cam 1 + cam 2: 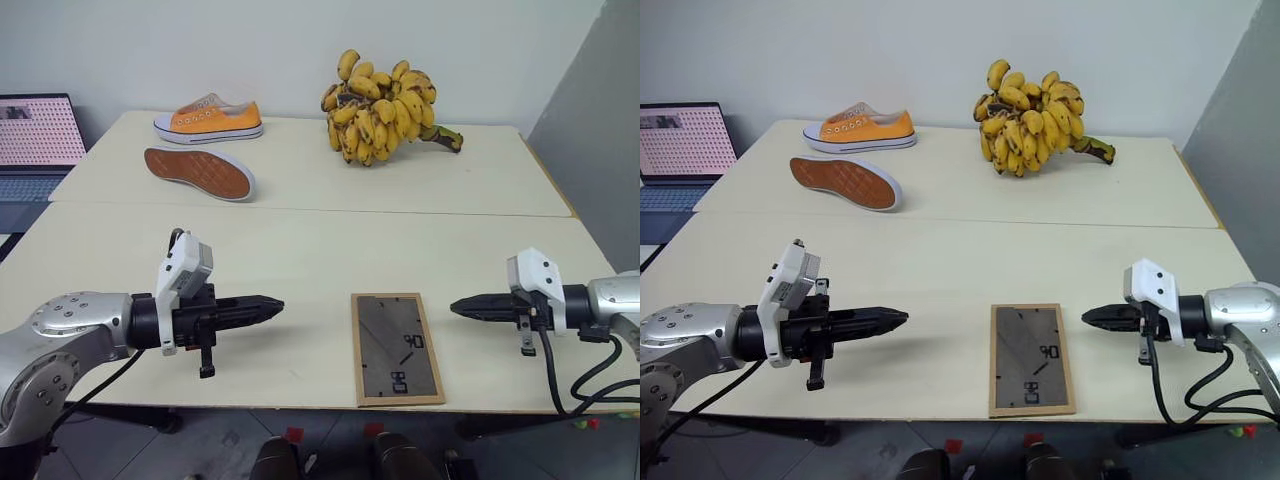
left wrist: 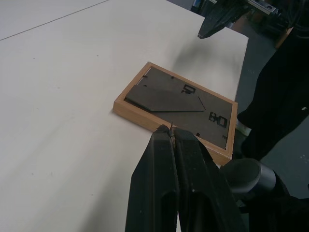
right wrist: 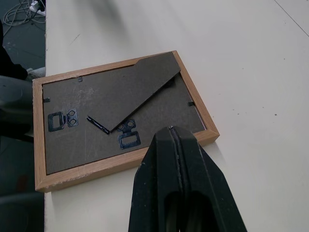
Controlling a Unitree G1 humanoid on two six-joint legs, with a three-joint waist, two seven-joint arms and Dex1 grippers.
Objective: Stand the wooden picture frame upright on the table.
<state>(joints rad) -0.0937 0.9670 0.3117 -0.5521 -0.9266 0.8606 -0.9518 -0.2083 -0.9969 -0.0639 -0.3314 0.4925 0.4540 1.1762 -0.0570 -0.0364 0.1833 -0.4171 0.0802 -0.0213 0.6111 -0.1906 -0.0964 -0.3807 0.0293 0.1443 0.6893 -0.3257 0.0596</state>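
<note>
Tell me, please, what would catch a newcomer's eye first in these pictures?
Probably the big bunch of yellow bananas at the table's far side, with two orange shoes beside it, one upright and one turned sole-up. Nearer, the wooden picture frame lies flat, back panel up, at the near edge. The left gripper and right gripper, both shut, point at it from either side.

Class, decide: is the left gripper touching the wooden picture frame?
Apart. In the left eye view, bare table separates the shut left gripper from the wooden picture frame.
</note>
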